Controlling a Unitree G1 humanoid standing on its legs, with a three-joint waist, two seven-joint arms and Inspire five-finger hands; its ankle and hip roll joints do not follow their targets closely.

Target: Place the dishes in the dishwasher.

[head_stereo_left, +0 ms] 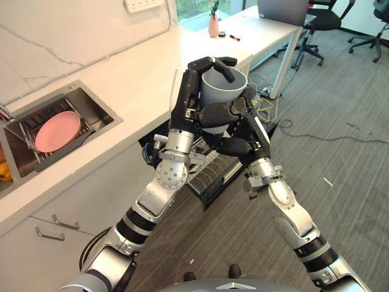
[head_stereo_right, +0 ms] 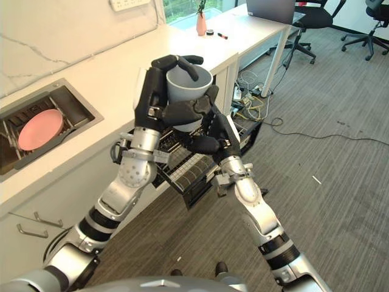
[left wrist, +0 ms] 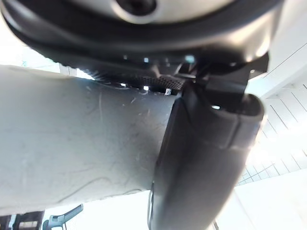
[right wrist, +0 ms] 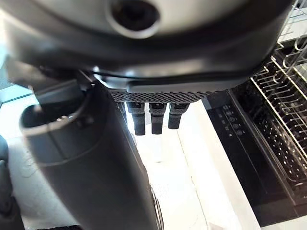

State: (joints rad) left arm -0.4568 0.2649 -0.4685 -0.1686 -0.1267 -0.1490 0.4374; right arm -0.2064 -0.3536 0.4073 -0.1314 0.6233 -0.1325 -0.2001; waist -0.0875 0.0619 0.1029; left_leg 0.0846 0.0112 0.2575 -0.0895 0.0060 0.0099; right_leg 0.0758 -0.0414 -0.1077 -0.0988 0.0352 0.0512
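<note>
Left hand clasps grey container (head_stereo_left: 223, 88) above rack (head_stereo_left: 209, 170).

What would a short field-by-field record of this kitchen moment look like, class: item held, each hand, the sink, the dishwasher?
Item held: grey container, upright, raised above the open dishwasher
Left hand: fingers curled over the container's rim and side
Right hand: fingers open at the container's lower side
Sink: set in the white counter, holding a pink plate
Dishwasher: rack pulled out below the counter, under the container
Step left: container not yet in the rack
</note>
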